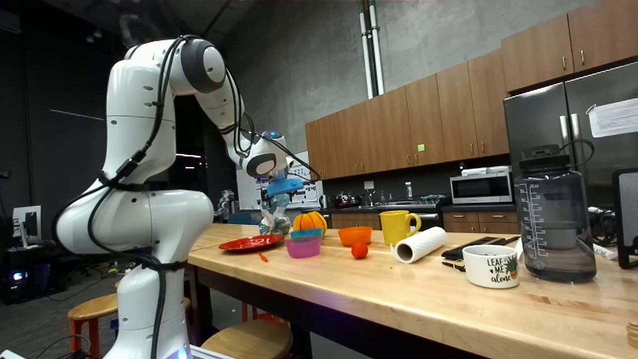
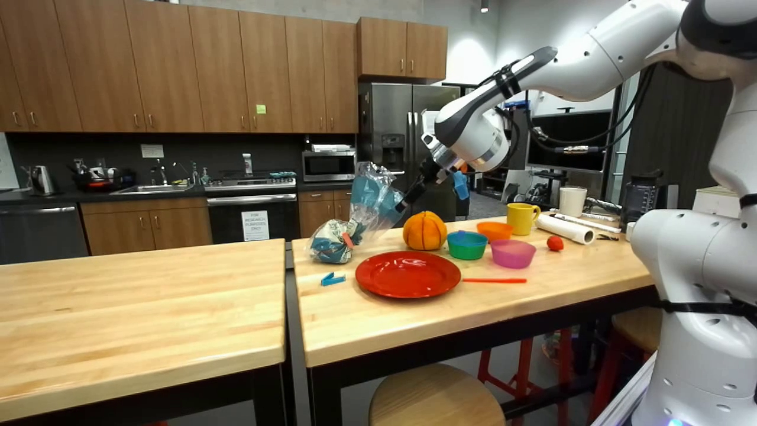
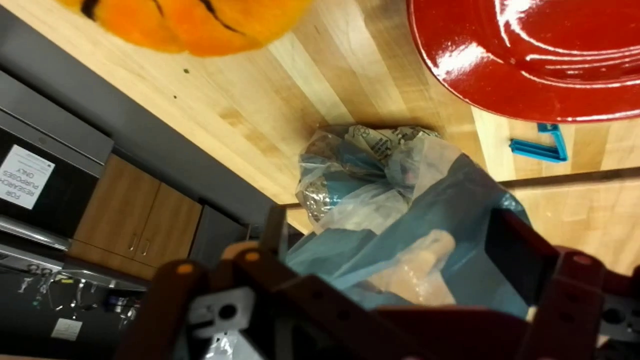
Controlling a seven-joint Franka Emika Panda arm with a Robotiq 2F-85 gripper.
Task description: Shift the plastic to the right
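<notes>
The plastic (image 2: 374,198) is a crinkled, translucent blue-green bag. It stands at the table's end beyond the red plate, its knotted lower bunch resting on the wood and its loose film rising above. In the wrist view the film of the plastic (image 3: 370,200) spreads across the space between the fingers of my gripper (image 3: 397,245). Those jaws are wide apart and not clamped on it. A dark finger (image 2: 412,195) reaches the upper film from the right in an exterior view; whether it touches is unclear. The bag's upper edge is partly hidden behind the gripper in the wrist view.
A red plate (image 2: 408,274) and an orange pumpkin (image 2: 424,231) flank the bag. Green bowl (image 2: 467,245), pink bowl (image 2: 513,254) and yellow mug (image 2: 521,219) stand farther along. A blue clip (image 2: 333,279) lies near the gap between the two tables.
</notes>
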